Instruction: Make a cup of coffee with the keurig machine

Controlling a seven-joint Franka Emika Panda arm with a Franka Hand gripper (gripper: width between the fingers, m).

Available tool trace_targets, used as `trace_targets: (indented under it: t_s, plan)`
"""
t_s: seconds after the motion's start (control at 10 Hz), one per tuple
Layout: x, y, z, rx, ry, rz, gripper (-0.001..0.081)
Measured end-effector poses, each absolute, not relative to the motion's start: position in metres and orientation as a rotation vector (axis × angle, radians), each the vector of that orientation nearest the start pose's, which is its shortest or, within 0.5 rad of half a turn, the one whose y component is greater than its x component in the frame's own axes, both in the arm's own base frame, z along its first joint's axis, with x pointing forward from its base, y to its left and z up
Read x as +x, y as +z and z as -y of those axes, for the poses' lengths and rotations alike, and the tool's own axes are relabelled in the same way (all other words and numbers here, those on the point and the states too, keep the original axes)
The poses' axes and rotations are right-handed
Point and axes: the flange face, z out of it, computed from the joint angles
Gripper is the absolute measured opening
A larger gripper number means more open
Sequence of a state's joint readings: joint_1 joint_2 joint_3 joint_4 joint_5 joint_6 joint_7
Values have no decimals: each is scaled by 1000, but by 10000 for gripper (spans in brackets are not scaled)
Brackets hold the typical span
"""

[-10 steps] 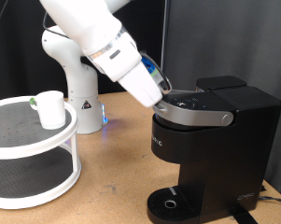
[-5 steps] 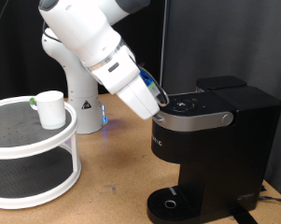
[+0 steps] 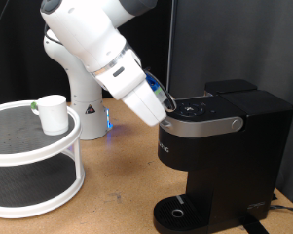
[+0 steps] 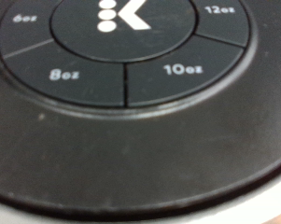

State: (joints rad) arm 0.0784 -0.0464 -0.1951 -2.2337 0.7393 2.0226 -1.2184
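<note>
The keurig machine (image 3: 229, 146) is a black box standing on the wooden table at the exterior view's right, lid down and grey handle (image 3: 206, 124) across its front. My gripper (image 3: 164, 110) hovers at the left edge of the lid, just beside the round button panel (image 3: 193, 108); its fingers are not distinguishable. The wrist view is filled by that button panel (image 4: 131, 56) from very close, with its 8oz, 10oz and 12oz keys. The white cup (image 3: 53, 113) stands on the top shelf of a round rack, far from the gripper. The drip tray (image 3: 180, 213) carries nothing.
A white two-tier round rack (image 3: 58, 154) stands at the exterior view's left. A small green patch is on the handle of the cup on it. The robot's white base (image 3: 83, 93) is behind, with black curtains at the back.
One second ago the gripper was slightly higher beside the lid's button panel; it has dipped a little. Nothing has moved in the last half second.
</note>
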Motion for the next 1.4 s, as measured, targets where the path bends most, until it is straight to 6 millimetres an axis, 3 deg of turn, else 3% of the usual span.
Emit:
trace_targets:
  t_s: [0.7, 1.2, 1.4]
  plan:
    - [502, 399, 27, -2288, -390, 919, 0]
    - [491, 437, 35, -2192, -457, 888, 0]
    - [492, 433, 36, -2210, -473, 845, 0]
